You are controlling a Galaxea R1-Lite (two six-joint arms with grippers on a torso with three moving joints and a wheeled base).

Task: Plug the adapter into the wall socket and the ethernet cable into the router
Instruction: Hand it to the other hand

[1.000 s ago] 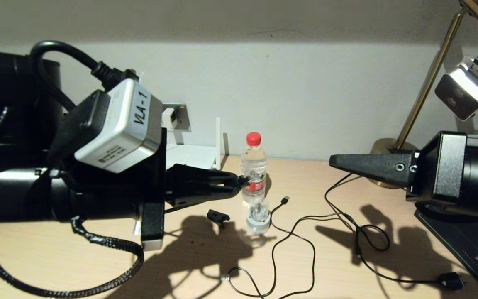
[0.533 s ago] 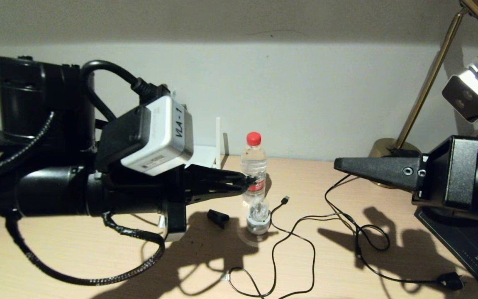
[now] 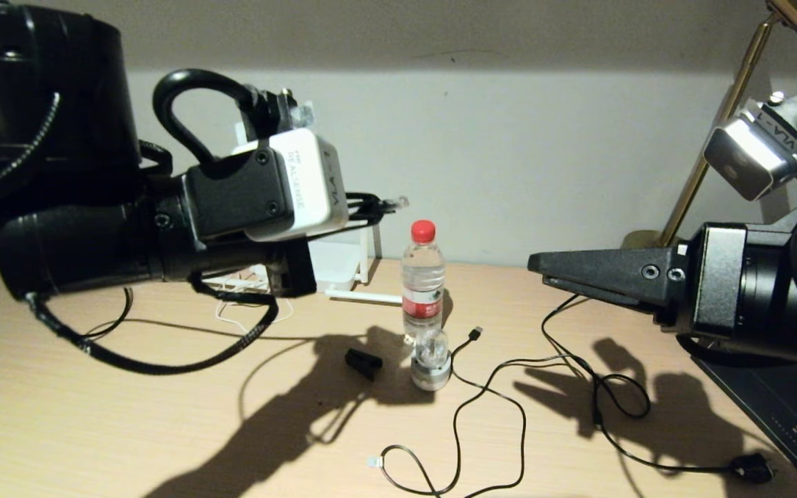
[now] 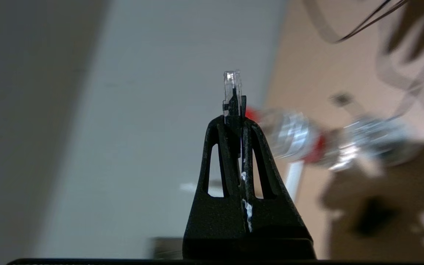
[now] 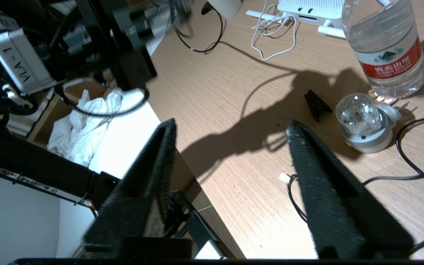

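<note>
Black fingers of the left gripper (image 3: pixel 378 205) are pinched on the clear-tipped plug of the ethernet cable (image 3: pixel 396 203) in the head view, held in the air just above and beside the red cap of the water bottle (image 3: pixel 423 283). The router (image 3: pixel 333 266) lies flat on the wooden table (image 3: pixel 94 415) behind the bottle, mostly hidden by the left arm, with one white antenna lying toward the bottle's base. A small clear bulb on a white base (image 3: pixel 431 360) stands in front of the bottle, touching or nearly so, and a black clip (image 3: pixel 362 362) lies just beside the bulb. On the bottle's other side the right gripper (image 3: pixel 544 270) hovers above the table near a brass lamp base (image 3: pixel 647 242), over loose thin black cords (image 3: pixel 509 394).

From the left wrist, the two fingers (image 4: pixel 248 154) are pressed together on the cable's plug (image 4: pixel 232 92), its clear tip sticking out past the fingertips toward the pale wall. The bottle is a blur just beyond.

From the right wrist, the fingers (image 5: pixel 315 165) stand spread wide with nothing between them. The bulb (image 5: pixel 363 121) sits near one fingertip, with the bottle (image 5: pixel 385 48) behind it, and beyond the bottle lies the router (image 5: pixel 311 9) with a tangled white cord (image 5: pixel 274 40) beside it.
</note>
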